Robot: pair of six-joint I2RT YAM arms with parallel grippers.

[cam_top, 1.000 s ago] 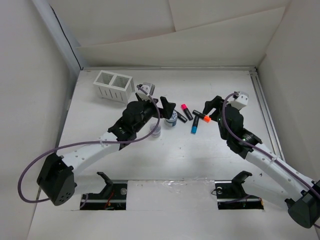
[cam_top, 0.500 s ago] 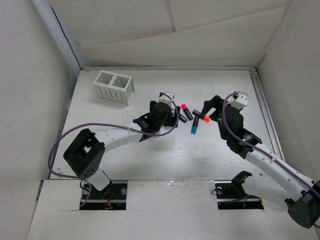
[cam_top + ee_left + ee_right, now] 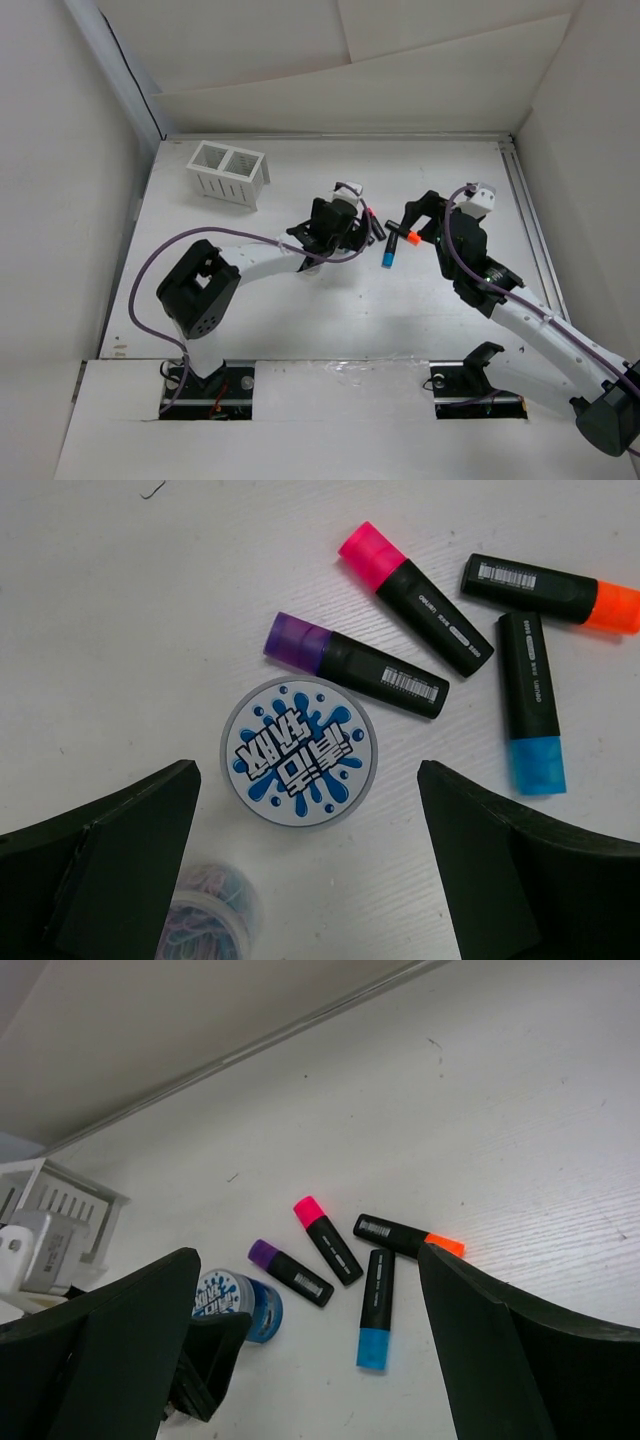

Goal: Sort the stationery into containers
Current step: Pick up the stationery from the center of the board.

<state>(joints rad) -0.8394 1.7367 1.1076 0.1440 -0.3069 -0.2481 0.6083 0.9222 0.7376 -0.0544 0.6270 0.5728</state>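
Observation:
Four short black markers lie together mid-table: pink-capped [image 3: 415, 613], purple-capped [image 3: 355, 665], orange-capped [image 3: 550, 592] and blue-capped [image 3: 533, 702]. A small round tub with a blue splash lid [image 3: 298, 751] stands beside the purple one. My left gripper [image 3: 308, 805] hangs open over this tub, nothing between its fingers. My right gripper [image 3: 308, 1260] is open too, above and to the right of the markers [image 3: 375, 1308]. In the top view the left gripper [image 3: 345, 232] hides the tub. The white two-compartment container [image 3: 228, 172] stands at the far left.
A small clear pot of coloured bands [image 3: 205, 920] sits close under my left finger, near the round tub. The two grippers are a hand's width apart over the markers. White walls enclose the table on the left, back and right.
My left gripper has come down over the round tub, which now hides beneath it, and the left arm has folded inward. The right gripper's jaws have spread a little wider; that arm stayed put.

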